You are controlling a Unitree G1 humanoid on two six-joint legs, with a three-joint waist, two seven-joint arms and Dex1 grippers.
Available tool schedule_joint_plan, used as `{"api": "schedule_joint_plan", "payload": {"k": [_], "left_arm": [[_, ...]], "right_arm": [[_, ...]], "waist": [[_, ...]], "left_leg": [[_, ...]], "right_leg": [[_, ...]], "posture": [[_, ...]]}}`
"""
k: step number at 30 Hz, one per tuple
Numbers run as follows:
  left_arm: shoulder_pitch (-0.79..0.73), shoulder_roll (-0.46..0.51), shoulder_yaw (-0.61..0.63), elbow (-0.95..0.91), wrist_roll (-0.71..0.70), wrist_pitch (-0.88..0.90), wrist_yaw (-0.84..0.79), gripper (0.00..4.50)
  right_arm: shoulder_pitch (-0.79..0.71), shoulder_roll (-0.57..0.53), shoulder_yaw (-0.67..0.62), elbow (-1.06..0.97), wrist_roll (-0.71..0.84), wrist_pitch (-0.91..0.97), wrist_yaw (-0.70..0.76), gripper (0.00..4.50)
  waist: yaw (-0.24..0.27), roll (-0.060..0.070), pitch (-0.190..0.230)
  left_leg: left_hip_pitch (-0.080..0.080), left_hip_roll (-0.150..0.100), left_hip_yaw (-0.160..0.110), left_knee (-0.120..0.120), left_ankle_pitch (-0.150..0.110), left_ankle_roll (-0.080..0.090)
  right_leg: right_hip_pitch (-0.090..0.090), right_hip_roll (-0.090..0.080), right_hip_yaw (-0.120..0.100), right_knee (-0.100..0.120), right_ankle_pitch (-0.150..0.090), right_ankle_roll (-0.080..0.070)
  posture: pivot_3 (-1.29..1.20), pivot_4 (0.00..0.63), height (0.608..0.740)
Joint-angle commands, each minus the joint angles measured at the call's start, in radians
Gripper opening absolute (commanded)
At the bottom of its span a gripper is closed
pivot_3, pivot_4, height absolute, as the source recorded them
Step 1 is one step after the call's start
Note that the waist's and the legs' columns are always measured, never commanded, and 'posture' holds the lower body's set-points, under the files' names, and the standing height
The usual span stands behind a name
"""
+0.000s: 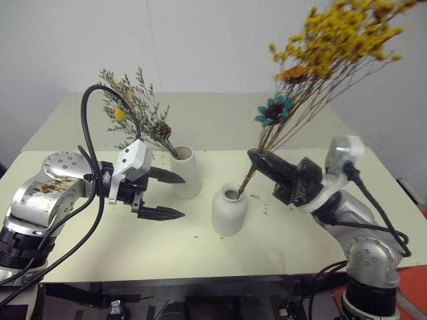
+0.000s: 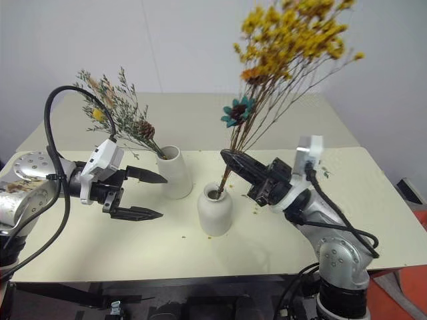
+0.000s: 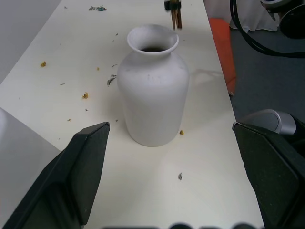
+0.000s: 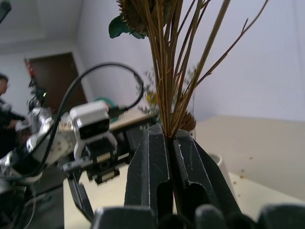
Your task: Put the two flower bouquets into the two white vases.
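Observation:
The grey-green bouquet [image 1: 137, 110] with its pinecone stands in the taller white vase [image 1: 187, 172] at the middle of the table. The shorter rounded vase [image 1: 229, 210] stands in front of it, to the right. My right gripper [image 1: 253, 157] is shut on the stems of the mustard-yellow bouquet [image 1: 333, 40], which leans up to the right. Its stem ends [image 3: 175, 14] are at the far rim of the short vase's mouth, not down inside. My left gripper [image 1: 181, 196] is open, level, pointing at the short vase [image 3: 153, 86] from its left, with its fingers [image 3: 83, 171] apart from it.
The cream table [image 1: 287, 233] carries scattered dried crumbs around the vases. Its front edge runs just below both arms. An orange-red object [image 1: 413, 280] lies off the table's right side. In the right wrist view a person [image 4: 5, 95] stands far off.

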Motion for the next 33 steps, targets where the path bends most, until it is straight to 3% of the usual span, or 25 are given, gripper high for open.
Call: {"api": "schedule_joint_plan", "payload": {"k": [1,10,17,31,33], "left_arm": [[0.002,0.015,0.026,-0.024,-0.012,0.003,0.001,4.50],[0.033,0.029,0.059,-0.049,-0.029,0.017,0.024,4.50],[0.032,0.030,0.055,-0.034,-0.024,0.010,0.022,4.50],[0.036,0.022,0.038,-0.018,-0.004,-0.016,0.014,4.50],[0.037,0.020,0.036,-0.018,-0.002,-0.016,0.015,4.50]], "right_arm": [[-0.024,-0.019,0.026,0.024,-0.036,-0.077,0.047,0.06],[-0.058,-0.022,0.065,0.092,-0.088,-0.157,0.083,0.06],[0.002,-0.005,0.157,0.132,-0.203,-0.272,0.131,0.06],[0.026,0.002,0.207,0.202,-0.323,-0.438,0.189,0.06],[0.027,0.001,0.209,0.199,-0.322,-0.440,0.195,0.60]], "waist": [[0.001,0.000,0.000],[0.002,0.000,0.000],[0.002,0.000,0.000],[0.003,0.000,0.000],[0.002,0.000,0.000]], "left_leg": [[0.000,0.000,0.000,0.000,0.000,0.000],[0.000,0.000,0.000,0.000,0.000,0.000],[0.000,0.000,0.000,0.000,0.000,0.000],[0.000,0.000,0.000,0.000,0.000,0.000],[0.000,0.000,0.000,0.000,0.000,0.000]], "right_leg": [[0.000,0.000,0.000,0.000,0.000,0.000],[0.000,0.000,0.000,0.000,0.000,0.000],[0.000,0.000,0.000,0.000,0.000,0.000],[0.000,0.000,0.000,0.000,0.000,0.000],[0.000,0.000,0.000,0.000,0.000,0.000]], "posture": [[0.00,0.150,0.740],[0.00,0.150,0.740],[0.00,0.150,0.740],[0.00,0.150,0.740],[0.00,0.150,0.740]]}}
